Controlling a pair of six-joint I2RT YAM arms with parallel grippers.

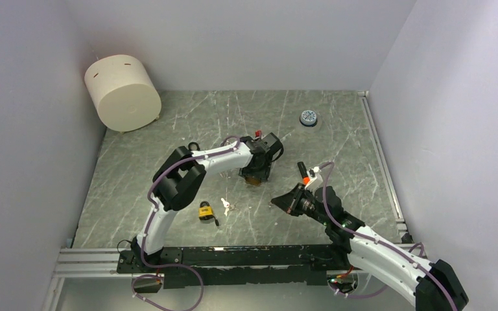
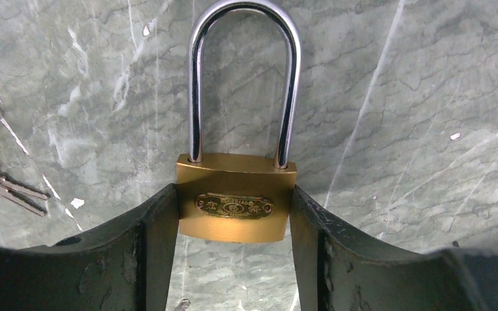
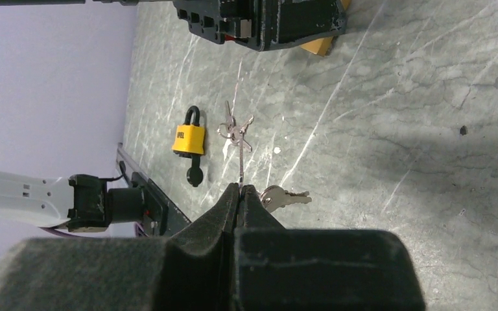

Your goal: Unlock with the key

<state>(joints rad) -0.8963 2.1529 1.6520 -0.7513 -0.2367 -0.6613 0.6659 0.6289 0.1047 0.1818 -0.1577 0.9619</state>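
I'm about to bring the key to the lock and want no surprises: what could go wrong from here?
The right end effector seems to pinch the key only at its very tips, with the key jutting straight ahead. It may twist or slip under insertion force.
The left end effector clamps the brass padlock by its sides, but no view shows the keyhole, so alignment would be blind.
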